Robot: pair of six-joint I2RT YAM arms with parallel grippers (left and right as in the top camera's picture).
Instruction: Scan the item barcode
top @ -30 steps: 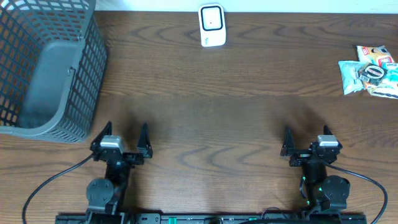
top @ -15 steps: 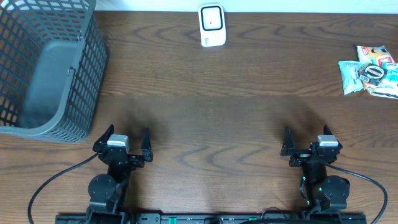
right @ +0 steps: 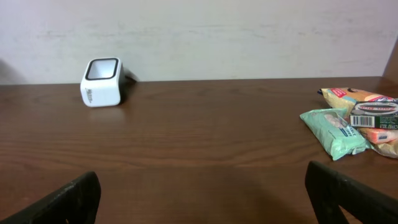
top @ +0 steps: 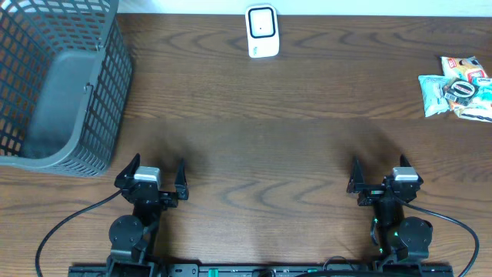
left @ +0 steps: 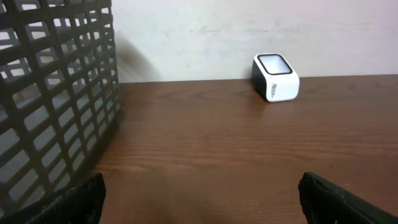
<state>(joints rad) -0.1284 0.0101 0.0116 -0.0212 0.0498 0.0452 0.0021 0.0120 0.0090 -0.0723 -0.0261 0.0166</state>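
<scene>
A white barcode scanner point(top: 262, 31) stands at the table's far edge, its dark window facing up; it also shows in the left wrist view point(left: 275, 77) and the right wrist view point(right: 103, 81). The items are a small pile of snack packets point(top: 457, 86) at the far right, among them a pale green packet point(right: 334, 132) and a packet with a barcode label point(right: 368, 118). My left gripper point(top: 156, 166) point(left: 202, 205) is open and empty near the front left. My right gripper point(top: 378, 169) point(right: 205, 202) is open and empty near the front right, well short of the packets.
A tall grey mesh basket point(top: 61, 85) occupies the back left corner, and its wall point(left: 50, 99) fills the left of the left wrist view. A pale wall runs behind the table's far edge. Black cables trail from both arm bases at the front.
My left gripper has shifted slightly to the right, still open. The right arm, scanner and packets have not moved.
</scene>
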